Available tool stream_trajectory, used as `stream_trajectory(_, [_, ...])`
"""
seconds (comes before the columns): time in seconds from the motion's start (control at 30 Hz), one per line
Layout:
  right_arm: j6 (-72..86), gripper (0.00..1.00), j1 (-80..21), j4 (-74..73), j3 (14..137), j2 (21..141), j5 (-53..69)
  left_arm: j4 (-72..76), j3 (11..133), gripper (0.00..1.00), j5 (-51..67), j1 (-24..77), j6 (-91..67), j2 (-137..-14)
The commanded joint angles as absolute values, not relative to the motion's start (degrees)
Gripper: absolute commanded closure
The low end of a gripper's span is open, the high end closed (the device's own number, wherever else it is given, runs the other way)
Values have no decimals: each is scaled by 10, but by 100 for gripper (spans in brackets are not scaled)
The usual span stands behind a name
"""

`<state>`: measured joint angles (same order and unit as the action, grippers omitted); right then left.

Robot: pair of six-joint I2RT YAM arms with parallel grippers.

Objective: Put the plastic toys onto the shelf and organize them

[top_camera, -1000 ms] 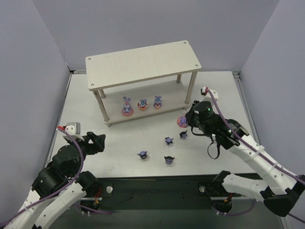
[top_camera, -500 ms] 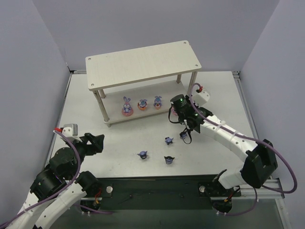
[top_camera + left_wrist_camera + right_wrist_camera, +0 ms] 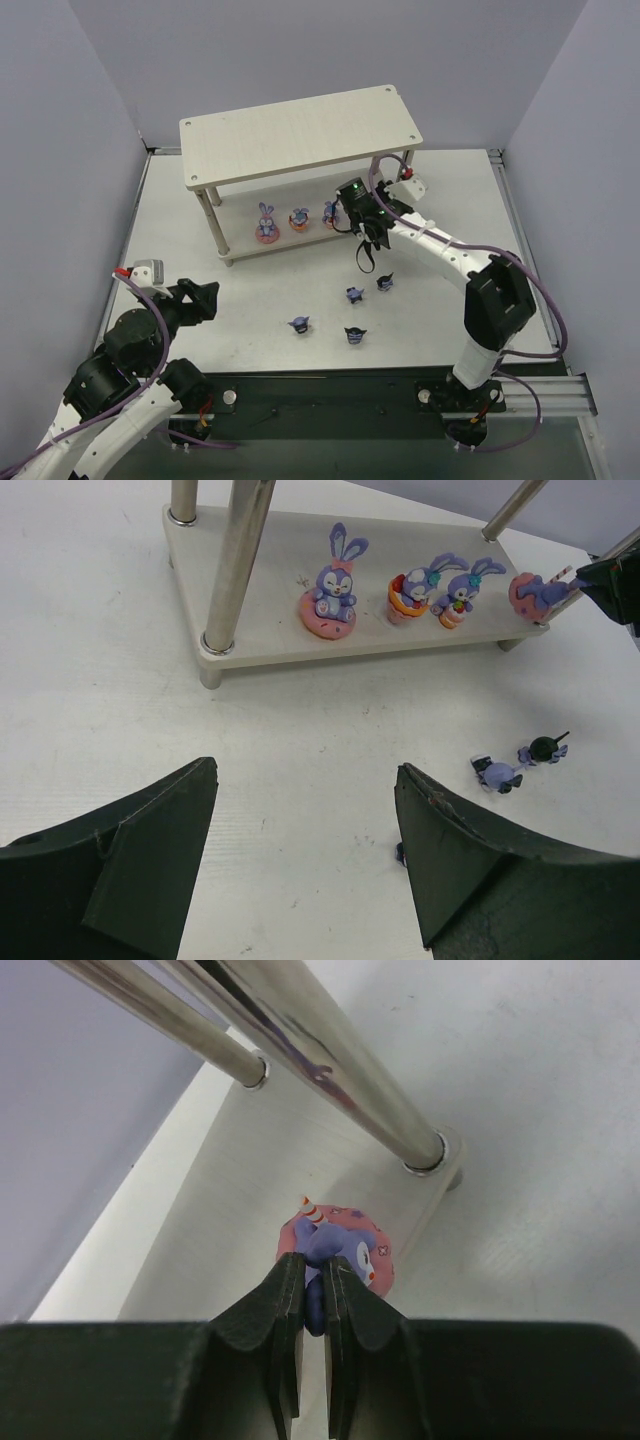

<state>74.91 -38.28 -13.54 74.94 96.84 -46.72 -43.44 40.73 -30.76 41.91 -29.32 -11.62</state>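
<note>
The right arm (image 3: 445, 252) reached far forward and leftward from its base, elbow bent, so that the right gripper (image 3: 352, 210) sat at the right end of the lower board of the shelf (image 3: 300, 135), close to the front right leg. Its fingers were pinched on a fourth bunny (image 3: 348, 1247), which lay tipped over with its pink base turned sideways above that board; whether it touched the wood could not be told. The left arm (image 3: 120, 360) was folded low near its own base, the left gripper (image 3: 303, 780) spread wide apart and holding nothing, pointed toward the shelf from well back. Three bunnies (image 3: 299, 219) stood upright in a row on the lower board, left of the held one. Four dark figures (image 3: 353, 294) were scattered on the white table (image 3: 250, 290) in front of the shelf, apart from one another. The top board was bare. Plain pale lavender walls (image 3: 300, 50) closed in the table on three sides, and a black rail (image 3: 330, 390) ran along the near edge.
</note>
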Motion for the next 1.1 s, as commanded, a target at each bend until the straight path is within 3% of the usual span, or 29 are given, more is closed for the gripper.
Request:
stream_trajectory(0.0, [788,100,-382,-182,824,1011,-523,-420,407,18,-309,422,-289,-116])
stream_trajectory(0.9, [900,100,-390,-298,919,1120,-560,-431,410,18,-320,423,-294,-110])
stream_trajectory(1.07, [896,82,-389,-307,925,1124,-565,-431,410,18,-321,424,-294,-112])
